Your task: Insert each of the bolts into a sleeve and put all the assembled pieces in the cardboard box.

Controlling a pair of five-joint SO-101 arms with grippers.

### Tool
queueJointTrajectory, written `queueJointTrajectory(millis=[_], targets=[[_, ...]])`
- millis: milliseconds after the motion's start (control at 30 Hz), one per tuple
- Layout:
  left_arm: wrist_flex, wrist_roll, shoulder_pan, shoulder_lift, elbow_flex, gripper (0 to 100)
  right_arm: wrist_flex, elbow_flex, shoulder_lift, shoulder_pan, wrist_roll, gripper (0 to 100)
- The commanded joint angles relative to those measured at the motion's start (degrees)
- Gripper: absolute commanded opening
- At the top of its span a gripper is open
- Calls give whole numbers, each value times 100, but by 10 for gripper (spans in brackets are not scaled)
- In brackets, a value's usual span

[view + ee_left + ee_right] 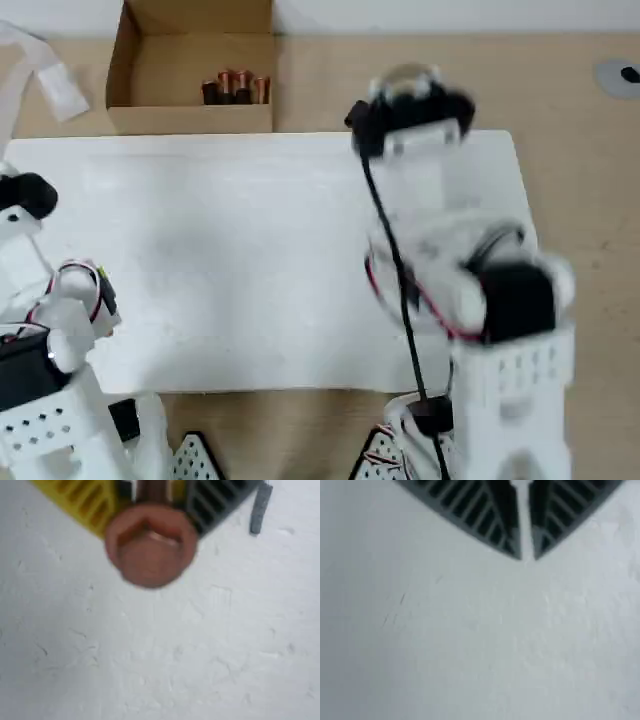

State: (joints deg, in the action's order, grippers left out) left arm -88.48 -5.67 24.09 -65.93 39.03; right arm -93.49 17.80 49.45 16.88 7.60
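Left wrist view: bolt in pincer

1. The copper-coloured metal bolt sits clamped between the jaws of the left gripper, with the white foam sheet beneath it.
2. The right gripper hangs over the same sheet, jaws drawn together with nothing between them.
3. The sheet lies on the wooden table.
4. The open brown cardboard box stands on the table beyond the sheet's far edge, past both grippers.
5. Copper-coloured assembled pieces lie side by side in the box, against its near wall.
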Motion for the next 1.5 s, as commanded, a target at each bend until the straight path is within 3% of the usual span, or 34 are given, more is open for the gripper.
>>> queueJointTrajectory(millis=[0,233,400,667,933,1467], targets=[[123,-448,-62,-295,281,6,738,1912,1578,4,44,12],[123,-738,-53,-840,448,7,1565,4488,4541,4,0,12],[396,-730,-53,-1341,1002,7,1600,4927,6026,13,-35,12],[791,-756,-53,-2519,2497,7,1134,5262,6053,4,-1002,12],[853,-756,0,-3934,3921,6,1125,6044,6053,4,-1046,12],[1468,-730,0,-3855,5204,6,1530,7116,6053,4,-1029,12]])
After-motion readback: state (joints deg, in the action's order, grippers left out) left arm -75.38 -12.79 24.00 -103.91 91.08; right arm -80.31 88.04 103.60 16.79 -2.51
